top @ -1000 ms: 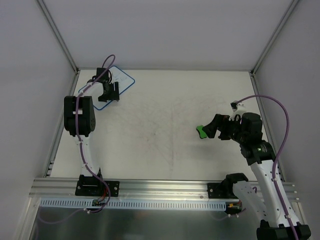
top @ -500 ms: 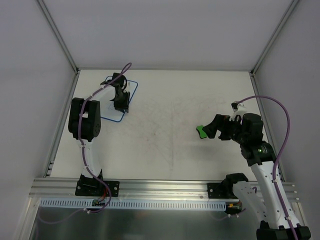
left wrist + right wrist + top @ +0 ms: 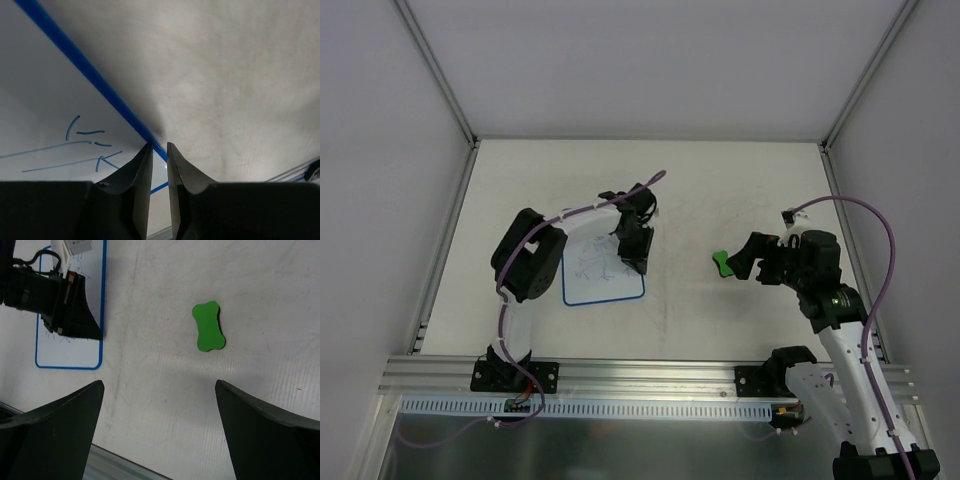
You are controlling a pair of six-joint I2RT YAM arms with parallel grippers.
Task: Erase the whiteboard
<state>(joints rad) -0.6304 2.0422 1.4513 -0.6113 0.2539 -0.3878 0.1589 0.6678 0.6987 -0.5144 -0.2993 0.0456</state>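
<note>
Whiteboard (image 3: 600,280) now mid-table, off the far-left corner, long axis near-to-far, rim pinched between left fingers (image 3: 137,175) (right fingers (image 3: 50,430) wide).

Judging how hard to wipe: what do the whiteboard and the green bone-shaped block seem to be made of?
The whiteboard: smooth white face, likely coated or laminated, taking thin pen lines; its thin blue rim looks like plastic. The green block: flat matte green top, with a dark edge beneath it, shadow or a second layer; possibly foam or felt, but plastic cannot be excluded.
</note>
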